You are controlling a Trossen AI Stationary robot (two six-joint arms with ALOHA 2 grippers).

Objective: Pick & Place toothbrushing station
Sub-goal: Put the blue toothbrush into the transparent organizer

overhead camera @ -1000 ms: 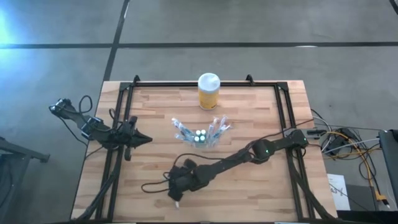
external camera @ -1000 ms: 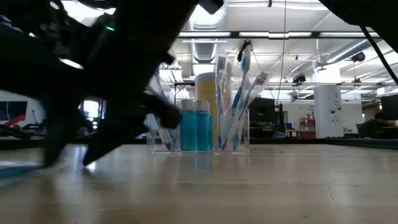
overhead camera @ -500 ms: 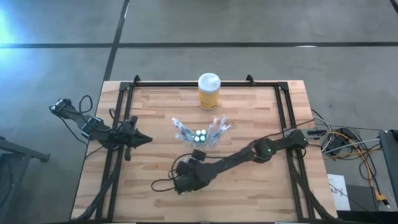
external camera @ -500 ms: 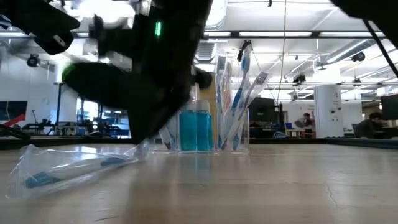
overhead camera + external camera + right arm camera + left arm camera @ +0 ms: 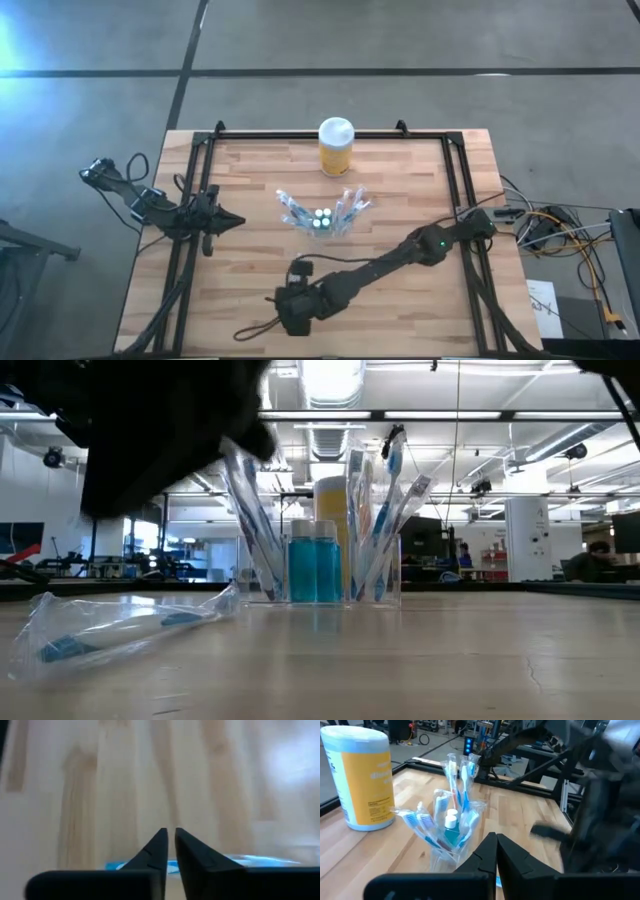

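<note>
High view shows my right jaws [image 5: 290,312] nearly together at the surface's [image 5: 400,200] near edge over a wrapped toothbrush [image 5: 110,630], my left jaws [image 5: 228,222] shut at the left, and the clear holder [image 5: 322,217] mid-surface.

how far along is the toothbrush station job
Done: small clear plastic holder stands mid-table, blue-and-white toothbrushes and white-capped tubes inside. In hand: nothing seen; right gripper is over a plastic-wrapped blue toothbrush lying on the wood. Remaining: that brush. Left gripper waits at the left edge.
</note>
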